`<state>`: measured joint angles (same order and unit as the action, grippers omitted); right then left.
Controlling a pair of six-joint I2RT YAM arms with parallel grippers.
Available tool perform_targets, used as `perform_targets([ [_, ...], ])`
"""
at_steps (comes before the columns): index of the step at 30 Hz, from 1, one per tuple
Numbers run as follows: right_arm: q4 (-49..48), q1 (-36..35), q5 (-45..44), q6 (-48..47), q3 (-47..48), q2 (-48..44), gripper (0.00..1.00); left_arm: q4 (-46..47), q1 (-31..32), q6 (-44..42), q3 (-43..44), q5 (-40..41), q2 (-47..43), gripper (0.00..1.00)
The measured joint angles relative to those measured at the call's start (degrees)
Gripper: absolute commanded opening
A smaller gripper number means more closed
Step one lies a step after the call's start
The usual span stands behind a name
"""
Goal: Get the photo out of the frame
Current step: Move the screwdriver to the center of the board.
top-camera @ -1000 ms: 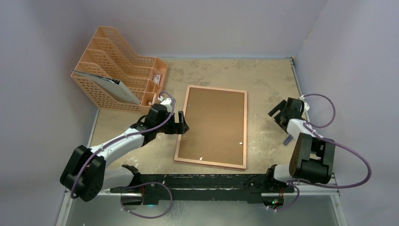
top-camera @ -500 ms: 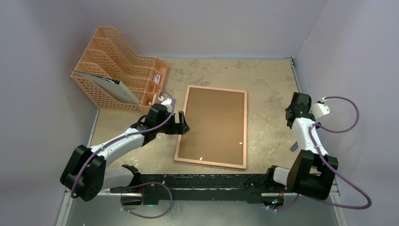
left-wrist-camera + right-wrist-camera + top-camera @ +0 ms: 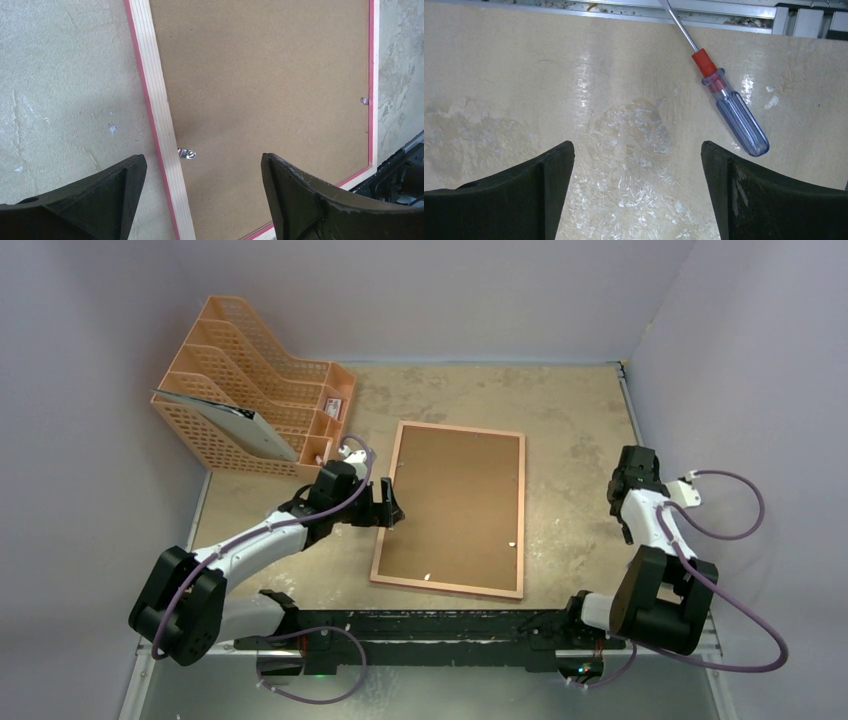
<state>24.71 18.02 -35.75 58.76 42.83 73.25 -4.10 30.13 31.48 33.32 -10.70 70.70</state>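
Right arm has pulled back and tucked in by the wall. On the left, the left gripper [image 3: 202,165] hovers spread wide and empty over a clip [image 3: 186,154] on the frame [image 3: 450,505]. It lies back-up, photo hidden underneath. The right gripper [image 3: 638,165] gapes empty over the table [image 3: 574,75], screwdriver [image 3: 730,107] beside, tip cut off.

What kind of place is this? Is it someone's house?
Probably not a house: it looks like a robot test booth. Plain walls box in a scuffed table, two robot arms are bolted along its near edge, and a few props lie out: a frame, a file rack, a screwdriver.
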Motion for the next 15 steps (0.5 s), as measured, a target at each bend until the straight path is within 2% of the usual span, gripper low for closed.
perform_targets([
  [15,10.6,1.3,-7.4,18.0,-1.6,-0.2,0.99,0.0,0.0,0.4,0.0,-1.4,-0.2,0.88],
])
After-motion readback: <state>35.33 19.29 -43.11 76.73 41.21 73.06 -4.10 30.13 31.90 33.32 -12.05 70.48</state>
